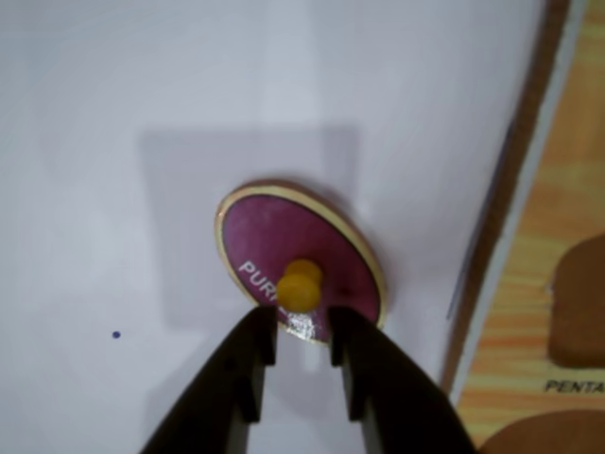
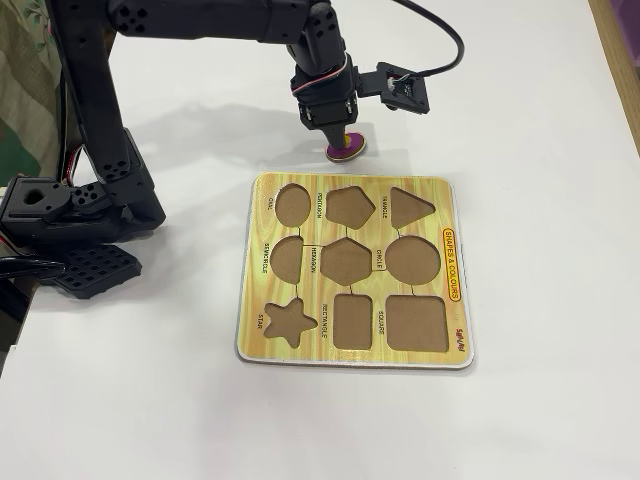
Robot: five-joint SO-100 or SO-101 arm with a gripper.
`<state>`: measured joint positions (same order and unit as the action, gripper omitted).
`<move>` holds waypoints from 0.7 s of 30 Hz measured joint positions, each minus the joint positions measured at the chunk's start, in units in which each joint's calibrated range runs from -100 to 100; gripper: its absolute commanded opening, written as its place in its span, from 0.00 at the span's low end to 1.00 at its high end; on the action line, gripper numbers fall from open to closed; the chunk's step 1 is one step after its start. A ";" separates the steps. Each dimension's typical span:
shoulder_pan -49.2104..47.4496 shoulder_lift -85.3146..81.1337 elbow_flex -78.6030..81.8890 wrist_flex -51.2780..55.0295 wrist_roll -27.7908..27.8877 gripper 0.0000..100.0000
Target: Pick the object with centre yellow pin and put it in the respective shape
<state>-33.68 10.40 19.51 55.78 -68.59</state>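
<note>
End effector (image 1: 302, 336): two dark fingers set narrowly apart, tips at either side of the yellow knob (image 1: 301, 284), seemingly not yet clamped. Purple oval piece (image 1: 300, 261): flat on the white desk (image 1: 113, 142), directly ahead of the fingertips, long axis running upper left to lower right in the wrist view. Puzzle board (image 2: 350, 270): just beyond; oval recess (image 2: 292, 204) at its near corner, empty.

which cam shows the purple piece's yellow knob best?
Wrist view: the yellow knob sits large at the middle of the purple oval piece, just ahead of the gripper. In the fixed view the gripper hides most of the knob; only a bit of yellow shows.
</note>
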 measured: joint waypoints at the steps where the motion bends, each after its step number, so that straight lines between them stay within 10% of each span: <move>1: 0.00 0.00 0.00 0.00 0.00 0.07; 21: 0.19 0.00 0.00 -3.60 0.00 0.07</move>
<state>-33.49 10.40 19.51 52.19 -68.59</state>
